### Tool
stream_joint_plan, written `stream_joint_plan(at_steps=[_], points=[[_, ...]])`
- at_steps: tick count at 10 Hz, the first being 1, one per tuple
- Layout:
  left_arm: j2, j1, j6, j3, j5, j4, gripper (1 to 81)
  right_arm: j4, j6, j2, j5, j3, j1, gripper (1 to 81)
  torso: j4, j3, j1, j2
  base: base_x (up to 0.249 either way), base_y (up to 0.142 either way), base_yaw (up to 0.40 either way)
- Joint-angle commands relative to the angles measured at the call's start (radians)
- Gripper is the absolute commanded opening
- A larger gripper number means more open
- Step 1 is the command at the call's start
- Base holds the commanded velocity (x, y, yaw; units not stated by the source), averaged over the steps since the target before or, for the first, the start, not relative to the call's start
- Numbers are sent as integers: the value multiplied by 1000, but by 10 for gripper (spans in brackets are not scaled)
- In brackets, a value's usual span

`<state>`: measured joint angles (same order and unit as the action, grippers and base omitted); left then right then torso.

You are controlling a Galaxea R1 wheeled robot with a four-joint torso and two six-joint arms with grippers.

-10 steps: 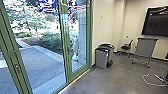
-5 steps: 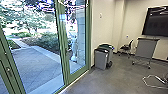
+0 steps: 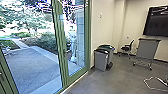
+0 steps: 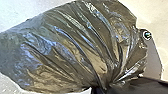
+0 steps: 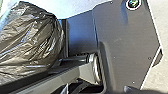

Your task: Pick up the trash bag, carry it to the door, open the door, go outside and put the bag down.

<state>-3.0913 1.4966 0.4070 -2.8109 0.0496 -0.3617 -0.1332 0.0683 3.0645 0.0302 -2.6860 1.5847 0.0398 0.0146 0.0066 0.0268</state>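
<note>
Glass doors in green frames (image 3: 59, 42) stand at the left and middle of the head view, with a dark handle (image 3: 65, 51) on one frame. Shiny and dark, the trash bag (image 4: 72, 47) bulges large in the left wrist view. Its folds run together into a tight neck at my left gripper (image 4: 103, 87), which is shut on it. The same bag (image 5: 30, 40) hangs beside the robot's base in the right wrist view. How my right gripper stands cannot be told.
Grey bins (image 3: 101, 60) stand against the wall right of the doors. Farther right are an office chair (image 3: 127, 48), a wheeled stand (image 3: 147, 50) and the thin metal leg of another chair. Past the glass lie paving (image 3: 33, 67) and bushes (image 3: 46, 41).
The green door frame has shifted left, bringing more of the paved yard and a strip of planting at the left into sight. The door is swinging open.
</note>
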Motion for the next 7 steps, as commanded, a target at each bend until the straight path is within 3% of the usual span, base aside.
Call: stream_joint_plan(at_steps=[1, 5, 7], points=[[2, -60, 6, -3, -50, 10, 10, 9, -4, 10, -56, 5, -51, 811, 0, 0, 0, 0, 159, 0, 0], [0, -58, 6, -3, -50, 10, 10, 6, -2, 9, -55, -1, -36, 811, 0, 0, 0, 0, 160, 0, 0], [3, -60, 6, -2, -50, 12, 10, 7, -2, 10, -10, -6, -12, 811, 0, 0, 0, 0, 161, 0, 0]])
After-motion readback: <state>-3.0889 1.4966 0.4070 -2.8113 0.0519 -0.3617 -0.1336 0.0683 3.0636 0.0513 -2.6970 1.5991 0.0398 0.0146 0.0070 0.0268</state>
